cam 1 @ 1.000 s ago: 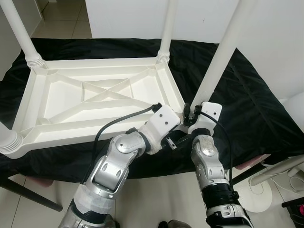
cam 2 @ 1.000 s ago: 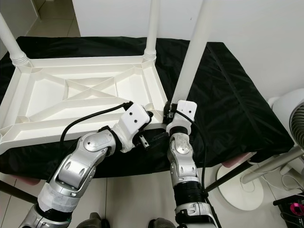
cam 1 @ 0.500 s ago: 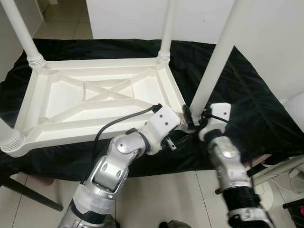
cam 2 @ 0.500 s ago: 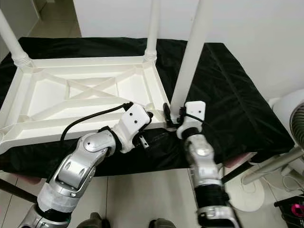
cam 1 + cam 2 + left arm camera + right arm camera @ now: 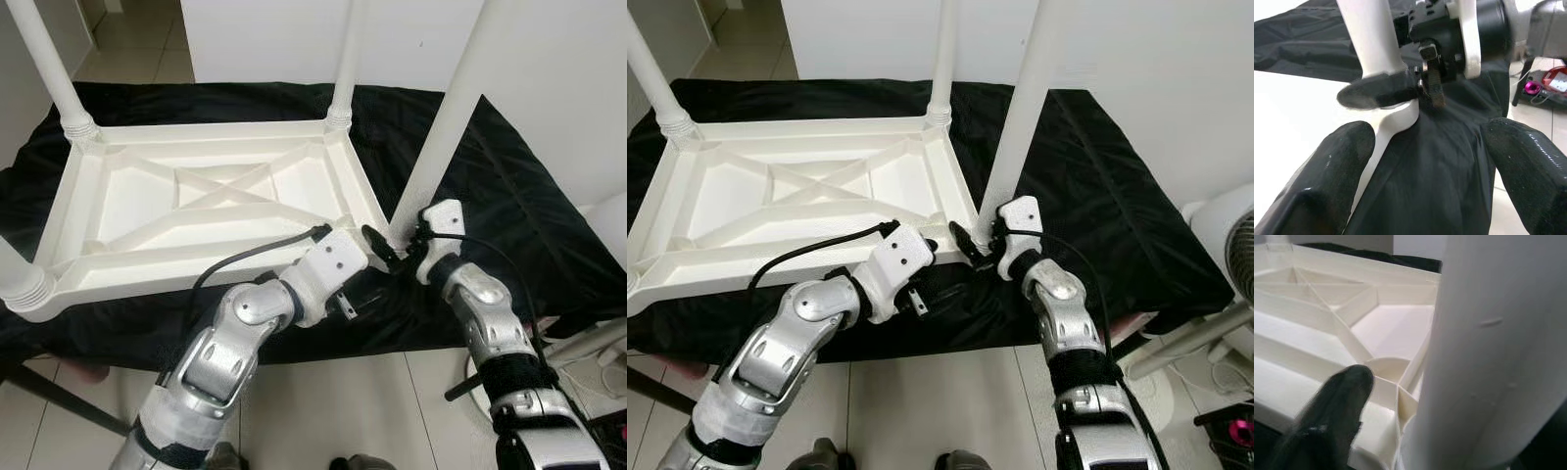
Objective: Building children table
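Upside-down white table top (image 5: 196,211) lies on the black cloth (image 5: 509,211), three legs already standing in their corners; the fourth leg (image 5: 446,122) stands at the near right corner of the top, base right at the corner socket (image 5: 1383,369). Change over the last second: right arm has swung out from directly below that corner to the side of it away from the top, and the right gripper (image 5: 978,247) now reaches back in around the leg's base instead of from underneath. Its fingers bracket the leg low down, one finger (image 5: 1334,396) lying against the socket rim on the table side; they're open around the leg, not clamped on it. Left gripper (image 5: 370,262) has barely moved, sits just beside the same corner below the top's edge, fingers (image 5: 1327,171) spread wide, holding nothing, just cloth between them. Leg reads slightly tilted off the other legs, so my read is it's not fully seated. Regrip suggests a twist or push into the socket comes next; risk is the leg levering out or the top sliding on the cloth with no left-side bracing.
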### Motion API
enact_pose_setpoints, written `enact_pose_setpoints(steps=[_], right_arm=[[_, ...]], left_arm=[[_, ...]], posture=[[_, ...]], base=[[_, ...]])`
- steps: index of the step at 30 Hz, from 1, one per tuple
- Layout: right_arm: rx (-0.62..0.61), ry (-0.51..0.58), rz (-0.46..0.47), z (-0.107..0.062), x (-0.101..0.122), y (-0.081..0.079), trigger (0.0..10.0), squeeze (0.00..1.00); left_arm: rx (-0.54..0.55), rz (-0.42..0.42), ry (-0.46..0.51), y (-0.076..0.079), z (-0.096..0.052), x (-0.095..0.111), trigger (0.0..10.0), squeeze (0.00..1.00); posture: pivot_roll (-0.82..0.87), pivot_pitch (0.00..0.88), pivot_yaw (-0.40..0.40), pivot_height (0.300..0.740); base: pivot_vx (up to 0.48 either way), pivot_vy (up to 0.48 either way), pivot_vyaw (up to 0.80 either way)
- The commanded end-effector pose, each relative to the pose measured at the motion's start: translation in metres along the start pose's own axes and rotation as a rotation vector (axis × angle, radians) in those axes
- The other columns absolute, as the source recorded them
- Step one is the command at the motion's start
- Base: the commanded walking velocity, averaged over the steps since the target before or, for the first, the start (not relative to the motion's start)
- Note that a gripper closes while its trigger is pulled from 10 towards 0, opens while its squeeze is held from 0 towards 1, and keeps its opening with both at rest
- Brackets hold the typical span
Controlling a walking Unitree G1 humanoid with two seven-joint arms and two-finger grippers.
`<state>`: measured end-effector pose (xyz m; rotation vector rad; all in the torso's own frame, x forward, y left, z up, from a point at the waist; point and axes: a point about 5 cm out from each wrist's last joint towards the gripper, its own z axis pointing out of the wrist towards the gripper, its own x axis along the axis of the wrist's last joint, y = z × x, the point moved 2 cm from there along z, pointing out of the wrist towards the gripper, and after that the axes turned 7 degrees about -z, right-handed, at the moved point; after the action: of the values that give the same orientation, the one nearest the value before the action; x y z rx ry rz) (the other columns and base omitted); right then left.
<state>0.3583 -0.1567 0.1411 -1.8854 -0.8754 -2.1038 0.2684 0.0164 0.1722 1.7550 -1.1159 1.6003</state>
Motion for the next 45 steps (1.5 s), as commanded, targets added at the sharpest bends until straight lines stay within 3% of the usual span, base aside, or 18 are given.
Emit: enact_pose_setpoints(steps=[1,2,3,14,15,17,18,23,33,37,40,43,45], right_arm=[[0.020,-0.010,-0.008,0.000,-0.003,-0.001,3.4,0.00],[0.030,-0.023,-0.012,0.003,-0.005,0.000,1.1,0.00],[0.042,-0.032,-0.010,0.003,-0.007,0.001,0.2,0.00],[0.062,-0.059,0.026,-0.001,-0.020,0.001,0.0,0.00],[0.052,-0.070,0.047,-0.004,-0.025,0.000,8.4,0.00],[0.052,-0.070,0.047,-0.004,-0.025,0.000,8.4,0.00],[0.027,-0.077,0.066,-0.006,-0.029,-0.001,10.0,0.00],[-0.052,-0.081,0.086,-0.008,-0.032,-0.002,10.0,0.00],[-0.383,-0.118,0.172,-0.012,-0.024,-0.007,10.0,0.00],[-0.443,-0.122,0.187,-0.013,-0.023,-0.013,10.0,0.00],[-0.551,-0.143,0.206,-0.014,-0.020,-0.027,10.0,0.00],[-0.567,-0.148,0.207,-0.014,-0.020,-0.029,10.0,0.00],[-0.666,-0.131,0.222,-0.013,-0.008,-0.039,10.0,0.00]], left_arm=[[-0.065,-0.010,-0.008,0.008,0.000,-0.001,10.0,0.00],[-0.065,-0.011,-0.014,0.008,-0.001,-0.001,10.0,0.00],[-0.061,-0.011,-0.018,0.007,-0.002,-0.002,10.0,0.00],[-0.052,-0.007,-0.027,0.006,-0.005,-0.003,10.0,0.00],[-0.053,-0.006,-0.029,0.006,-0.005,-0.003,10.0,0.00],[-0.053,-0.006,-0.029,0.006,-0.005,-0.003,10.0,0.00],[-0.055,-0.007,-0.030,0.007,-0.005,-0.003,10.0,0.00],[-0.063,-0.011,-0.035,0.008,-0.005,-0.003,10.0,0.00],[-0.043,-0.022,-0.029,0.005,-0.005,-0.002,10.0,0.00],[-0.033,-0.020,-0.030,0.004,-0.005,-0.002,10.0,0.00],[-0.029,-0.020,-0.029,0.003,-0.005,-0.001,10.0,0.00],[-0.029,-0.020,-0.029,0.003,-0.005,-0.001,10.0,0.00],[-0.034,-0.040,-0.009,0.003,-0.003,0.002,10.0,0.00]], posture=[[-0.04,0.039,-0.027,0.740],[-0.03,0.041,-0.029,0.740],[-0.02,0.041,-0.031,0.740],[-0.02,0.044,-0.024,0.740],[-0.02,0.046,-0.021,0.740],[-0.02,0.046,-0.021,0.740],[-0.02,0.048,-0.019,0.740],[-0.03,0.052,-0.014,0.740],[-0.03,0.058,-0.017,0.740],[-0.03,0.059,-0.016,0.740],[-0.04,0.058,-0.017,0.740],[-0.04,0.058,-0.017,0.740],[-0.05,0.058,-0.012,0.740]], base=[[0.000,0.000,0.00],[0.000,0.000,0.00],[0.000,0.000,0.00],[0.000,0.000,0.00],[0.000,0.000,0.00],[0.000,0.000,0.00],[0.000,0.000,0.00],[0.000,0.000,0.00],[0.000,0.000,0.00],[0.000,0.000,0.00],[0.000,0.000,0.00],[0.000,0.000,0.00],[0.000,0.000,0.00]])
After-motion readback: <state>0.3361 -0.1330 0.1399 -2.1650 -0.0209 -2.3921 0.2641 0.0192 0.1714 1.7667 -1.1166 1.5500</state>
